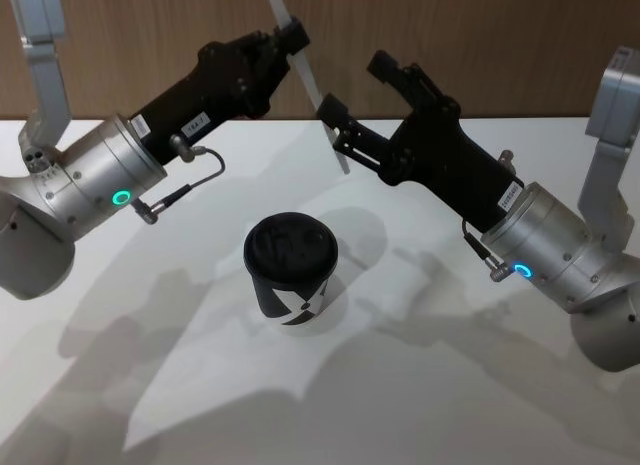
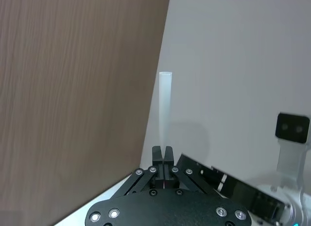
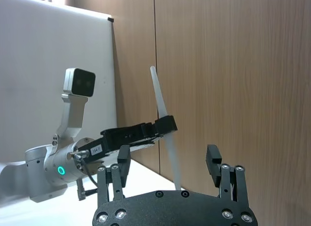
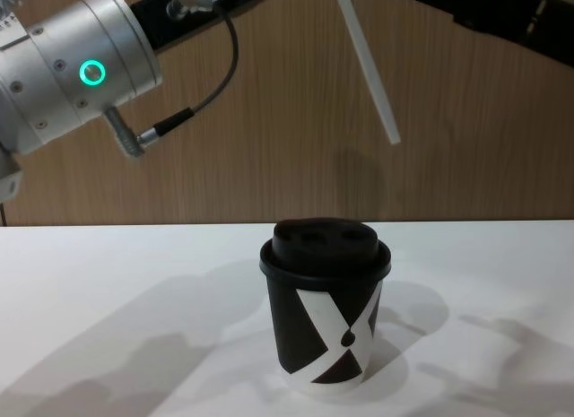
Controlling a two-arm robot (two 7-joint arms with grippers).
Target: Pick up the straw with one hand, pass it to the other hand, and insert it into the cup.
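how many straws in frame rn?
1. The straw is up in the air, tilted, above and behind the cup. The left gripper is shut on its upper part, and the open right gripper sits at its lower part.

White sticker (image 1: 197, 120) on left gripper (image 1: 290, 35), upper left, and second sticker (image 1: 508, 195) on right gripper (image 1: 353, 83): unreadable. Cup (image 4: 296, 332) shows white X.

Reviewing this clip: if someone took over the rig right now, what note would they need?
Left pincer: shut on the straw, held high over the table.
Right pincer: open, close by the straw's lower end, not gripping.
Cup: upright on the table between the arms, lid on.
Done: straw lifted. Left to do: lower it into the cup.
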